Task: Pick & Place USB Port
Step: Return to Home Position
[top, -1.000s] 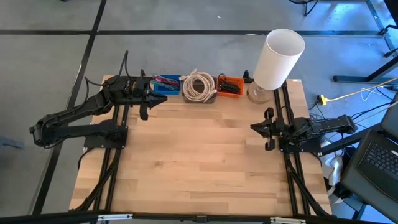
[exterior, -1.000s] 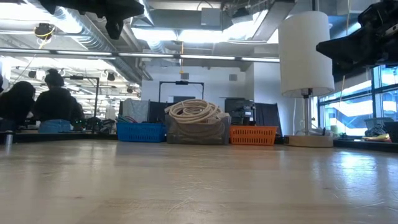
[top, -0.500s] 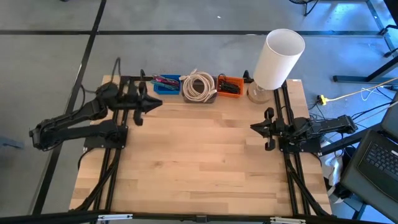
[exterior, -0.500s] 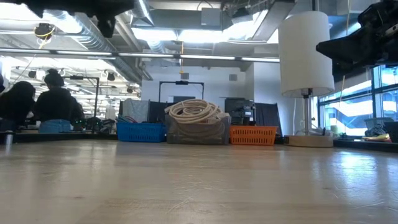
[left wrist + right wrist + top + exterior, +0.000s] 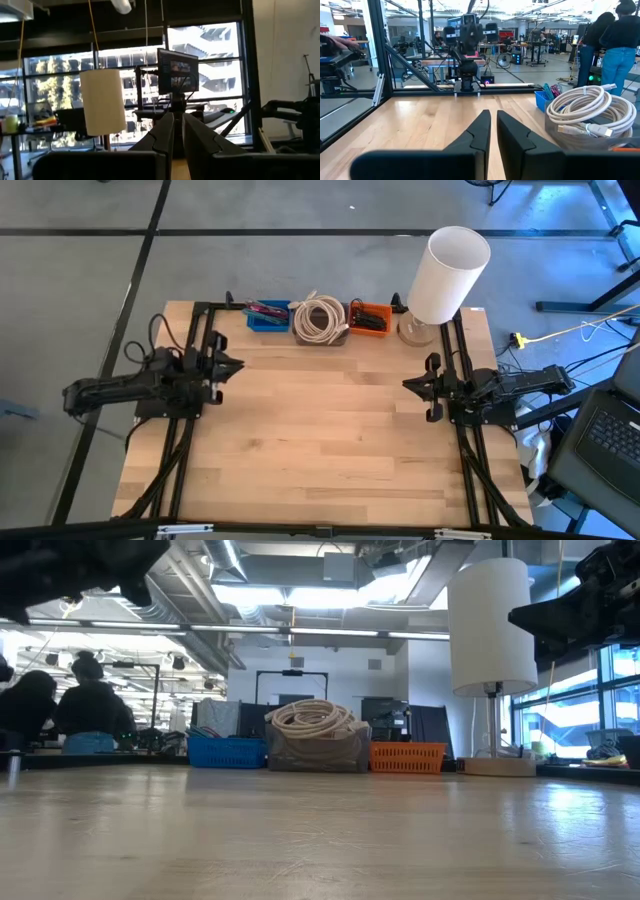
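Logged left gripper [image 5: 228,367] over the left side of the table [image 5: 320,450], aimed across toward the right gripper [image 5: 408,385]. Read its fingers [image 5: 164,132] from the left wrist view as pressed nearly together, only a thin slit between, nothing held. Same reading for the right gripper from its own wrist view: fingers [image 5: 480,132] closed to a narrow slit, empty, pointed at the left arm [image 5: 467,50] across the board. Found both held clear of the wood in the low view.

Located the cables in three bins lined up at the far table edge, farther back than either gripper, between the two across the width, well apart from both. Nearest the left gripper: blue bin [image 5: 262,320] with coloured cable ends showing. Next along, toward the right gripper: middle bin [image 5: 315,755], dark, probably black though hard to call from the low view, heaped with a white coiled cable [image 5: 318,318] standing above its rim. Nearest the right gripper: orange bin [image 5: 374,322] with dark cable inside. Bins set just beside one another.

Noted white-shaded lamp [image 5: 448,268] just behind the right gripper, at the far corner beside the orange bin. Saw people [image 5: 70,705] in the room beyond the table
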`<state>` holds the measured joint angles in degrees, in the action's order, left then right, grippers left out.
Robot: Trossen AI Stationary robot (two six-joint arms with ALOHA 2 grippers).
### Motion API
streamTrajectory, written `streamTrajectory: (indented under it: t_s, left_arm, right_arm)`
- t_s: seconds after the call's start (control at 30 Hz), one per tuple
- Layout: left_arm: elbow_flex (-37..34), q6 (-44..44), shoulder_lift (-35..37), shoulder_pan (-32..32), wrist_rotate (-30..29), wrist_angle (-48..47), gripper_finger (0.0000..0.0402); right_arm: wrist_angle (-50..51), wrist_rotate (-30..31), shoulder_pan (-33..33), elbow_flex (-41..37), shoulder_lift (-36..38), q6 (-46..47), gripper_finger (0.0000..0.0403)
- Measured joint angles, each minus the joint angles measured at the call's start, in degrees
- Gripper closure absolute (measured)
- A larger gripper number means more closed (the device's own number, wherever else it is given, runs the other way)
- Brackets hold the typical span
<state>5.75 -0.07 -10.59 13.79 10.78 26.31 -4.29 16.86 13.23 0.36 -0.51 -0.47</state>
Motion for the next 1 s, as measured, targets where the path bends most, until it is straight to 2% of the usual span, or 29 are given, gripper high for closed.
streamTrajectory:
  t_s: [0.2, 0.27, 0.43, 0.67, 1.0]
  left_arm:
    - [-4.7, 3.8, 7.6, -4.1, -4.7, -1.0, 0.0370]
    - [-5.3, 4.5, 10.4, -4.8, -5.9, -4.1, 0.0370]
    - [-5.3, 4.4, 10.6, -5.2, -5.9, -8.7, 0.0370]
    - [-5.3, 1.8, 10.6, -5.2, -5.7, -19.9, 0.0370]
    - [-5.3, 0.3, 10.6, -5.1, -5.8, -21.2, 0.0370]
  right_arm:
    - [0.0, 0.0, 0.0, 0.0, 0.0, 0.0, 0.0370]
    - [0.0, 0.0, 0.0, 0.0, 0.0, 0.0, 0.0370]
    - [-0.1, 0.0, 0.0, 0.0, 0.0, 0.0, 0.0370]
    - [-0.1, 0.0, 0.0, 0.0, 0.0, 0.0, 0.0370]
    - [-0.1, 0.0, 0.0, 0.0, 0.0, 0.0, 0.0370]
